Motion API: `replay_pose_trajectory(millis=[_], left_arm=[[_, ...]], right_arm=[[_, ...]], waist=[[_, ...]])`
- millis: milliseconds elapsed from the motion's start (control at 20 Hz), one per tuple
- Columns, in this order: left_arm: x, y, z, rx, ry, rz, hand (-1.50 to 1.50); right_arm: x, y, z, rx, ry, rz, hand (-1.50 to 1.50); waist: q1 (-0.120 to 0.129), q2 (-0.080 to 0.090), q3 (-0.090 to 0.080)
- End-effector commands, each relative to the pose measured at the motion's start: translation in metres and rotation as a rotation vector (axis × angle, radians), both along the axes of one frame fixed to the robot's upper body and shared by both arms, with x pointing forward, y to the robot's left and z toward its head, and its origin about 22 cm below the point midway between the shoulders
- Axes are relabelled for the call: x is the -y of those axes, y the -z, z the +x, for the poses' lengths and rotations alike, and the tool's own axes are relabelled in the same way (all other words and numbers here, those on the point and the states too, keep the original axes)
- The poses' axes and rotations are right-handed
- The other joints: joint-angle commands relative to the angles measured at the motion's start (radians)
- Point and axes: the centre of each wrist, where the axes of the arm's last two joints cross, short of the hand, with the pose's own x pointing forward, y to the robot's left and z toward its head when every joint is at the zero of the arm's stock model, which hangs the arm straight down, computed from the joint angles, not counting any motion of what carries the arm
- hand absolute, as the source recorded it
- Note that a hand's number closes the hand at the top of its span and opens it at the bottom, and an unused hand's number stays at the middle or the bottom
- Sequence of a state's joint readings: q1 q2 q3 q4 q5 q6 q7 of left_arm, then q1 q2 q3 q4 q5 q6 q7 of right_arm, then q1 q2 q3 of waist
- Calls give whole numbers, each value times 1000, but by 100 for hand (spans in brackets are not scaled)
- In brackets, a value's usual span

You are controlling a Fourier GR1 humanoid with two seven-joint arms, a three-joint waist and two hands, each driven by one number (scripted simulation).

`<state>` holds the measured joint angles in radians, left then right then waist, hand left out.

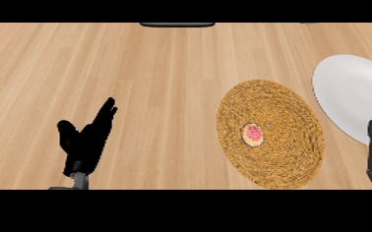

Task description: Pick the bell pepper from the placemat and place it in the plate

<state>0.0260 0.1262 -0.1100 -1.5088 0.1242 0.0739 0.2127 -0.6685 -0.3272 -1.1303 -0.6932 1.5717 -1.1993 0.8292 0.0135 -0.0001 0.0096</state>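
A small red and yellow bell pepper [253,134] lies on a round woven placemat [280,113] at the right of the wooden counter. A white plate [345,91] sits just right of the placemat, cut off by the view's right edge. My left hand [85,140] rests at the lower left, fingers straight and pointing up, well away from the pepper. Only a dark sliver of my right hand [369,150] shows at the right edge, below the plate; its fingers are hidden.
A dark flat object [177,24] lies at the counter's far edge, top centre. Bare wooden counter [145,78] stretches between my left hand and the placemat.
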Motion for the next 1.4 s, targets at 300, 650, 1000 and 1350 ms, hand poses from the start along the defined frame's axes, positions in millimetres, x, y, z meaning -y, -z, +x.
replay_pose_trajectory(millis=[300, 650, 1000, 1350], left_arm=[[-9, 10, -9, -77, -28, -1, 0], [-3, 19, -16, -93, -40, 7, 0], [1, 10, -4, -71, -6, 1, 0], [-6, 25, -12, -70, -9, 0, 0]], right_arm=[[-49, 4, 1, 319, 11, -105, -150], [-108, 14, -28, 366, -176, -31, -150], [-131, 39, -53, 302, -244, 25, -150], [-156, 56, -56, 294, -284, 65, -150]], waist=[[-27, -10, -9], [-27, -9, -10], [-17, -6, -12], [-6, -2, -12]])
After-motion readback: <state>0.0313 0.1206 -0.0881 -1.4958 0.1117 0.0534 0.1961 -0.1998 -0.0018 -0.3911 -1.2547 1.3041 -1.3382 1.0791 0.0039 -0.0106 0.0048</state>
